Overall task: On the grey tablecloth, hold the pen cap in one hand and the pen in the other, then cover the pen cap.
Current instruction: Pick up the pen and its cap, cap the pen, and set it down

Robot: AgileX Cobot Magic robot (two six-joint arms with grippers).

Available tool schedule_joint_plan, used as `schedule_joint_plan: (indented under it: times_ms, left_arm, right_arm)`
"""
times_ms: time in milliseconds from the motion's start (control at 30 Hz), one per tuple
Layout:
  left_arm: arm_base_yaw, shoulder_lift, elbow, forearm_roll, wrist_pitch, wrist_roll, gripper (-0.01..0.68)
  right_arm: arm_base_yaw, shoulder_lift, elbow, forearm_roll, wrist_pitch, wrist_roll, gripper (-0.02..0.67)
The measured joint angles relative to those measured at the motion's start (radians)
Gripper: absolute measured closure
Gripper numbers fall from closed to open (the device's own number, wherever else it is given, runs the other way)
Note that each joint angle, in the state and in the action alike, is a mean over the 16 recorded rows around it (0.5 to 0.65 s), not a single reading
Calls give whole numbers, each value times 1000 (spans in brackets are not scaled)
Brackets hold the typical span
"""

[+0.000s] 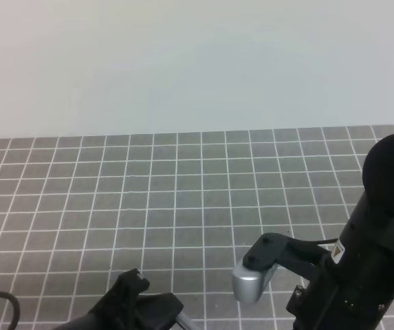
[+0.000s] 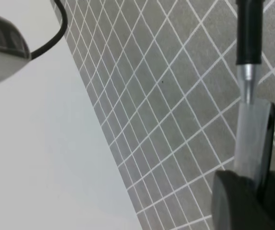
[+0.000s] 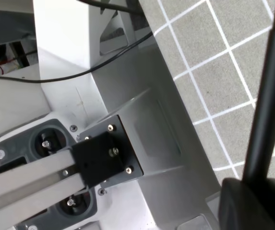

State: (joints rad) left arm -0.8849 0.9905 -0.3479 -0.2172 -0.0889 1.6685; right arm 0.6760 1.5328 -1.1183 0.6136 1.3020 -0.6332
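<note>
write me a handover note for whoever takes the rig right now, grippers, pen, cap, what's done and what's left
Left gripper: fingers closed on the pen cap, which is blurred close to the lens.
Right gripper: shut on the pen, lifted above the grey tablecloth.
Done: both parts picked up, one per arm. In the left wrist view the pen's silvery front end reaches the cap's mouth.
Left: the views do not show whether the cap is fully on. Probably push the two together along the pen's line, then check.
</note>
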Motion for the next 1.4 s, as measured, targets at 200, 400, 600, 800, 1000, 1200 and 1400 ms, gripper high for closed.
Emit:
schedule_joint_plan:
  times_ms: [200,400,600,800,1000,1200,1400]
  left_arm:
    - [-9,13,0,2,-1,3,594]
    - [-25,26,0,-15,-10,-11,594]
    - [-40,31,0,-18,-16,-22,594]
    - [-43,32,0,-6,-17,-27,594]
    - [-43,32,0,12,-15,-24,594]
    - [-42,32,0,13,-12,-25,594]
    - [-42,32,0,14,-8,-27,594]
  right_arm:
    - [0,4,0,0,-8,-1,652]
    - [0,15,0,0,-21,-2,652]
    - [0,25,-7,0,-35,-2,652]
    - [0,31,-23,0,-42,-1,652]
    - [0,44,-40,0,-43,3,652]
    - [0,65,-48,1,-44,9,652]
    - [0,86,-48,5,-62,37,652]
